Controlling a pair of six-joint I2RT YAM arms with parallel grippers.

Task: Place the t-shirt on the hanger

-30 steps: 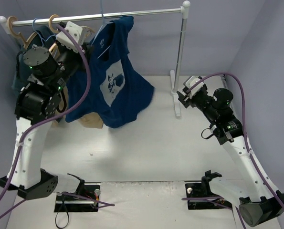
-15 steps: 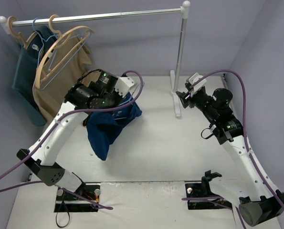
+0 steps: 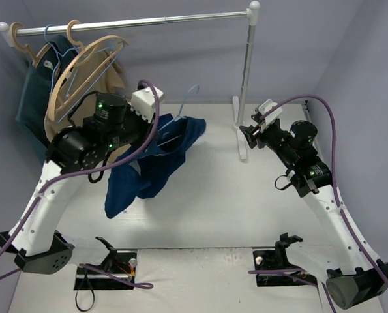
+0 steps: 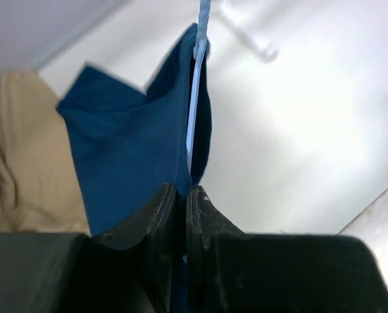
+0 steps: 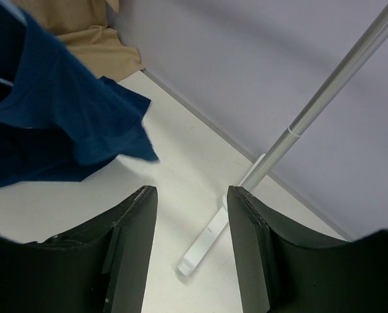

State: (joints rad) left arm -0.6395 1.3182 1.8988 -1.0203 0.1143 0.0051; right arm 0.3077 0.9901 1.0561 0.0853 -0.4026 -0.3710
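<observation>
No writing can be read anywhere: the t-shirt (image 3: pixel 145 173) hangs bunched with only part of its pale print showing, and a small pale tag (image 3: pixel 48 63) on the dark teal garment (image 3: pixel 29 98) is too small to make out. The left gripper (image 3: pixel 160 132) is held above the middle of the table (image 3: pixel 220 195), its 2 fingers (image 4: pixel 164 208) pressed together on the thin light-blue hanger (image 4: pixel 195 98) and a fold of the navy shirt, which droops below it toward the tabletop. The hanger's hook (image 3: pixel 192 89) points up and back, well below the rail (image 3: pixel 135 21) of the clothes rack. At the rail's left end hang a tan wooden hanger (image 3: pixel 83 65), a tan garment (image 3: pixel 112 75) and the teal one, crowded just behind the left arm. The right gripper (image 5: pixel 190 248) hovers with its fingers apart and nothing between them, beside the rack's upright post (image 3: pixel 246 78) and above its white foot (image 5: pixel 203 244). In the right wrist view, 1 corner of the shirt (image 5: pixel 57 124) reaches toward that gripper without touching it. Bare tabletop lies between the 2 arms, and the walls close in at the back and on both sides.
</observation>
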